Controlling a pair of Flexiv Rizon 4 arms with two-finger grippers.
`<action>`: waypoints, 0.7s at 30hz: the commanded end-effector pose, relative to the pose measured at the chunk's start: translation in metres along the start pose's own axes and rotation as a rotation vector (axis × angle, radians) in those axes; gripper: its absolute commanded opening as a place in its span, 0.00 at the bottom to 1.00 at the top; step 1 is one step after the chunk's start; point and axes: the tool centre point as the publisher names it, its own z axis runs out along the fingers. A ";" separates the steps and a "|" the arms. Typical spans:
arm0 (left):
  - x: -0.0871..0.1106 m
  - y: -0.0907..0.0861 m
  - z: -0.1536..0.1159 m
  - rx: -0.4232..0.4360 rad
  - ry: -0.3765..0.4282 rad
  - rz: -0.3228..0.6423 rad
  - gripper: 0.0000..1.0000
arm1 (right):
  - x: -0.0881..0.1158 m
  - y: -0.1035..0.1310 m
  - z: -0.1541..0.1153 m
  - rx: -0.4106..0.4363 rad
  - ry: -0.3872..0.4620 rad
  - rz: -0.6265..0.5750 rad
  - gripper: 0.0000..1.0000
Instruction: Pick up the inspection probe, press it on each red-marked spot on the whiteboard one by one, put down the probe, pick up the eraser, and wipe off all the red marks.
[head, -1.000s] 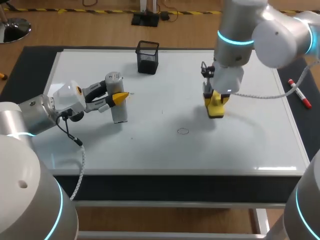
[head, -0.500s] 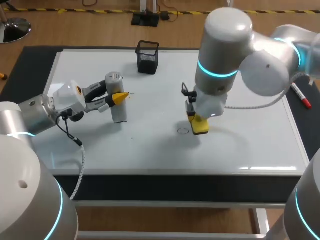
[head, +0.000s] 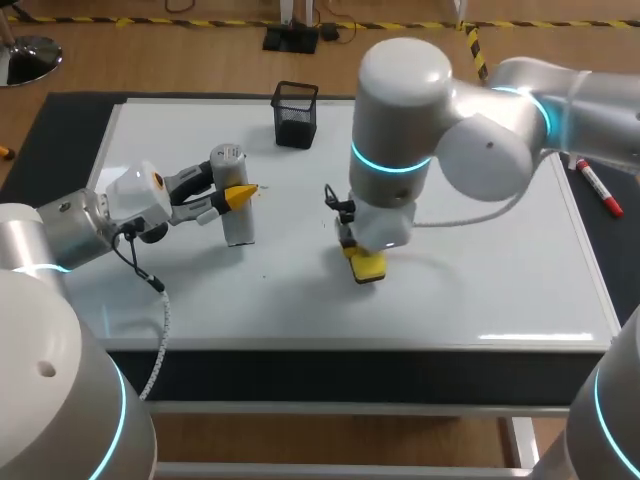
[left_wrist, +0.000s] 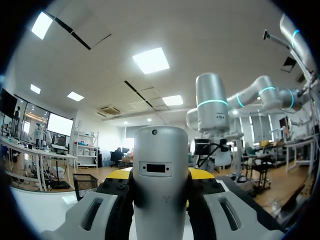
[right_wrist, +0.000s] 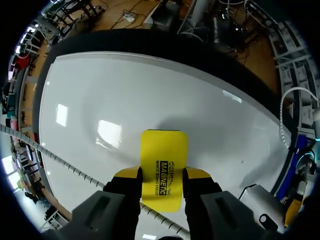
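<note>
The inspection probe (head: 233, 215), a silver cylinder, is held upright above the whiteboard (head: 480, 250) at its left part. My left gripper (head: 238, 193) is shut on the probe's upper half from the side; in the left wrist view the probe (left_wrist: 161, 185) fills the space between the left gripper's (left_wrist: 160, 176) yellow tips. My right gripper (head: 364, 258) points straight down near the board's middle front, shut on the yellow eraser (head: 368, 268), which is held flat above the board. In the right wrist view the eraser (right_wrist: 164, 162) sticks out beyond the right gripper (right_wrist: 162, 174). No red marks show.
A black mesh pen holder (head: 296, 113) stands at the board's far edge, also seen beside the probe (left_wrist: 85, 184). A red marker (head: 598, 188) lies on the dark mat right of the board. The right arm's bulk hangs over the board's centre.
My right arm has swept the eraser leftward and toward the front edge, over the spot where a faint circle mark showed. The left arm and probe have stayed put.
</note>
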 end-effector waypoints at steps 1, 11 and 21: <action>0.000 0.001 0.000 0.005 -0.002 0.003 0.00 | -0.011 -0.010 0.012 -0.023 0.037 0.001 0.00; 0.000 0.001 0.000 0.005 -0.002 0.003 0.00 | -0.011 -0.014 0.023 -0.041 0.051 0.005 0.00; 0.000 0.001 0.000 0.005 -0.002 0.003 0.00 | 0.008 -0.016 0.032 -0.050 0.062 0.036 0.00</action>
